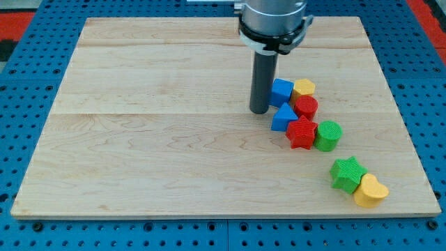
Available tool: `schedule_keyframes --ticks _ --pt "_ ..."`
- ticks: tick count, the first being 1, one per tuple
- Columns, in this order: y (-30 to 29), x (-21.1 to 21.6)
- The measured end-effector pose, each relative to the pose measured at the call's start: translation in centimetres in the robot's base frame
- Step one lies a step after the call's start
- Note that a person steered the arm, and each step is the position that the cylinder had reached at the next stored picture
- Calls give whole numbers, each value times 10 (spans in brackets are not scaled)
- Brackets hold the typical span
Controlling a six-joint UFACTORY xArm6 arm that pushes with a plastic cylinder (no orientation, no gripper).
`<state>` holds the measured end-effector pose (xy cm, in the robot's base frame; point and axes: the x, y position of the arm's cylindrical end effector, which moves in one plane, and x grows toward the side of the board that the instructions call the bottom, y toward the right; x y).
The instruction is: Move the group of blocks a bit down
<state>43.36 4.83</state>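
My tip (259, 110) rests on the wooden board (153, 139) just left of a cluster of blocks. The cluster holds a blue cube (281, 91), a yellow hexagon-like block (304, 87), a red round block (306, 107), a blue triangular block (283, 118), a red star-like block (302, 133) and a green round block (328, 135). The tip stands close beside the blue cube and the blue triangular block; I cannot tell if it touches them. A green star block (348, 173) and a yellow heart-shaped block (371, 191) lie together toward the view's bottom right.
The board lies on a blue perforated table (42, 230). The arm's grey and black body (273, 21) hangs over the board's top edge. A red area (21, 17) shows at the view's top left corner.
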Motion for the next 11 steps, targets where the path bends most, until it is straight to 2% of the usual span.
schedule_keyframes --ticks 1,3,4,7,11 --pt "-12 -5" --pt "9 -72" --pt "22 -77" --pt "59 -76" --pt "60 -24"
